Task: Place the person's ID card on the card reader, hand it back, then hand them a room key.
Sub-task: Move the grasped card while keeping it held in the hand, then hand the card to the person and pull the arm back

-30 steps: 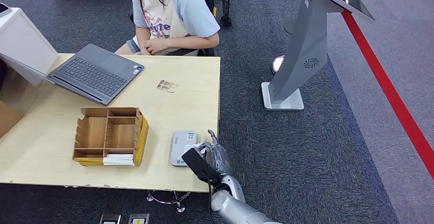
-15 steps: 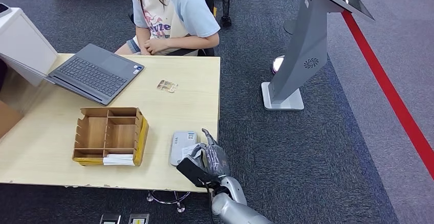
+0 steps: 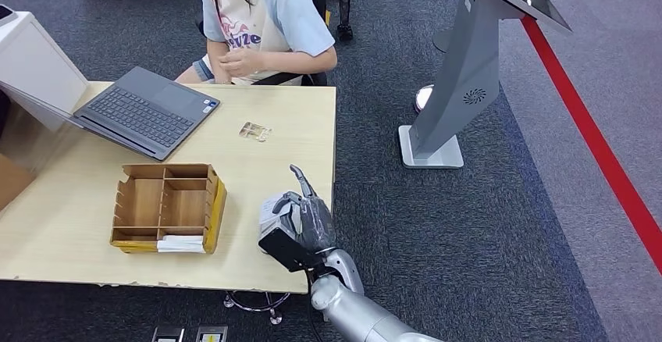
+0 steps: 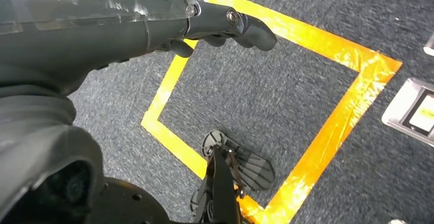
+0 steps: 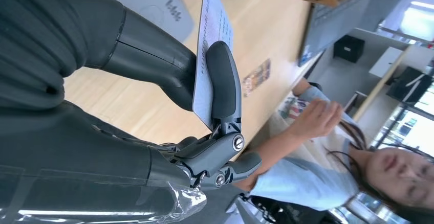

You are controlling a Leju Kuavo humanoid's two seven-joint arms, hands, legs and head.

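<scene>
My right arm (image 3: 367, 318) is a smooth, rounded silver tube, with a black boxy block at the wrist and a thin dark cable running beside it. My right hand (image 3: 311, 219) is dark grey under a clear, crinkled plastic wrap; its thick matte thumb (image 5: 148, 55) and slimmer fingers (image 5: 225, 88) are linked by small silver screws at the hinges. My left hand (image 4: 215, 22) is the same dark grey, with glossy plastic film over its back, round silver pivot screws, and a ribbed grey cover behind the wrist.

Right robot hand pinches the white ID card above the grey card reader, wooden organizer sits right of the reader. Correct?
Not quite: the wooden organizer sits left of the grey card reader, per the head view. The right robot hand does pinch the white ID card.
</scene>
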